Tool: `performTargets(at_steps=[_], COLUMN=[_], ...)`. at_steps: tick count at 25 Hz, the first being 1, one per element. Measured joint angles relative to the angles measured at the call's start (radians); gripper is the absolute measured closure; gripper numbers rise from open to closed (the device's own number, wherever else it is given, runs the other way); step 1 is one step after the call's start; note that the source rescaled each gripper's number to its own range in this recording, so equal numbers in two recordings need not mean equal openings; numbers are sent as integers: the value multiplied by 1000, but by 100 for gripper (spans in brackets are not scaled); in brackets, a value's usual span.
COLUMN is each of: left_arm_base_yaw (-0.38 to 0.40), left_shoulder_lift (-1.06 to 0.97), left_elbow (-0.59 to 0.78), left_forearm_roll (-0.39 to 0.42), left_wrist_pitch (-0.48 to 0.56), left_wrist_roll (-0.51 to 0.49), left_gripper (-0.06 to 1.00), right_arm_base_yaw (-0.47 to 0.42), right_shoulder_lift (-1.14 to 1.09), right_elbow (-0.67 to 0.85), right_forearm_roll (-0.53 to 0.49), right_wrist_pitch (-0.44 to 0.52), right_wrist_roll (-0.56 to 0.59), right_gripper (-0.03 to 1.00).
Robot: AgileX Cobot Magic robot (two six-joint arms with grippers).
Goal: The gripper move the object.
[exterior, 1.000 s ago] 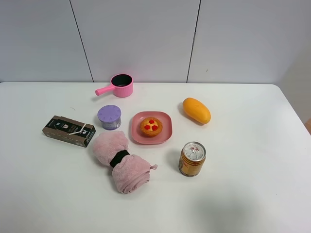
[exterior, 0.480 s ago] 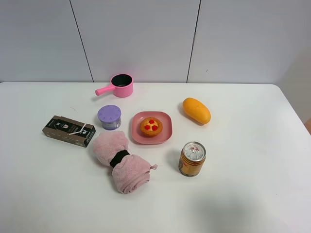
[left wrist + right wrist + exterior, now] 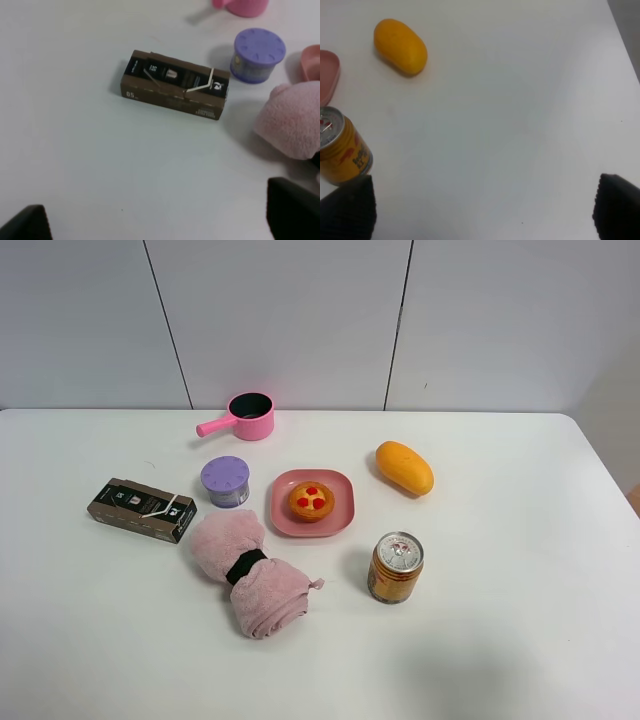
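The golden-orange can [image 3: 395, 567] with red markings and a silver pull-tab top stands upright on the white table, right of centre and near the front. It also shows in the right wrist view [image 3: 340, 147], close to one black fingertip [image 3: 347, 207]. My right gripper [image 3: 482, 210] is open and empty above bare table beside the can. My left gripper [image 3: 157, 220] is open and empty, with its black fingertips [image 3: 295, 210] wide apart above bare table near the brown box. Neither arm shows in the exterior high view.
A brown box [image 3: 141, 509] lies at the left, also in the left wrist view [image 3: 174, 85]. A lilac tub [image 3: 226, 481], a rolled pink towel [image 3: 250, 575], a pink plate [image 3: 340, 512] holding a tart [image 3: 311, 500], a mango [image 3: 404, 467] and a pink pot [image 3: 248, 416] stand around the middle.
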Motion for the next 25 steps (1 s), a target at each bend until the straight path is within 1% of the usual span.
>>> performTargets(at_steps=[7,25], left_arm_base_yaw=[0,0], left_shoulder_lift=[-80,-86], left_elbow=[0,0], left_forearm_roll=[1,1], left_wrist_pitch=[0,0], left_wrist_roll=[0,0], left_gripper=[35,35], right_arm_base_yaw=[0,0], right_shoulder_lift=[0,0], right_elbow=[0,1], right_forearm_roll=[0,0], right_wrist_pitch=[0,0], right_wrist_roll=[0,0], right_gripper=[-3,-3])
